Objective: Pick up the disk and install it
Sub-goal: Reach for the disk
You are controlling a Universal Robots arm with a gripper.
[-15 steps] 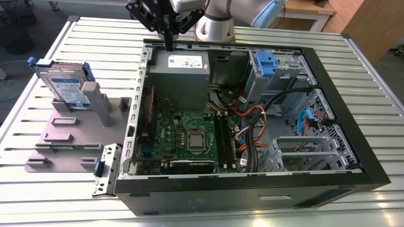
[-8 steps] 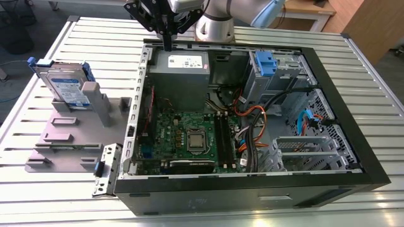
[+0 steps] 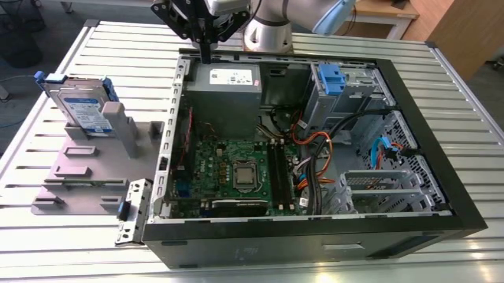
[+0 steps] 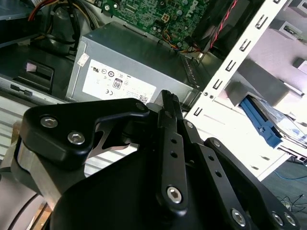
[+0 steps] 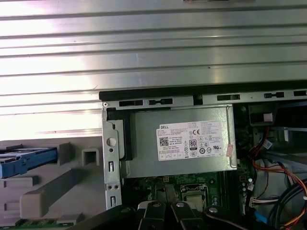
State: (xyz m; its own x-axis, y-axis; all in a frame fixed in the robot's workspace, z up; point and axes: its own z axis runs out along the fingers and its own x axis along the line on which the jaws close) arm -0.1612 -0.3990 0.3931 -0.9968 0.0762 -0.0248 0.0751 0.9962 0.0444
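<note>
On the grey holder (image 3: pixel 79 177) at the exterior view's left, we saw the disk (image 3: pixel 85 111) standing upright, well apart from the gripper (image 3: pixel 206 57), which hung clenched on nothing above the power supply (image 3: pixel 224 97) in the open computer case (image 3: pixel 315 244)

The end effector (image 3: pixel 205 58) is black. Nearest it, the power-supply box (image 3: pixel 224 100) is grey with a white sticker (image 3: pixel 233 76). Well off to the end effector's side, the disk (image 3: pixel 82 101) is silver, its label (image 3: pixel 89 116) white and blue, its bracket (image 3: pixel 108 89) blue. The motherboard (image 3: pixel 236 171) is green, the computer case (image 3: pixel 315 239) black, and the tabletop (image 3: pixel 118 47) silver with ridged stripes.
</note>
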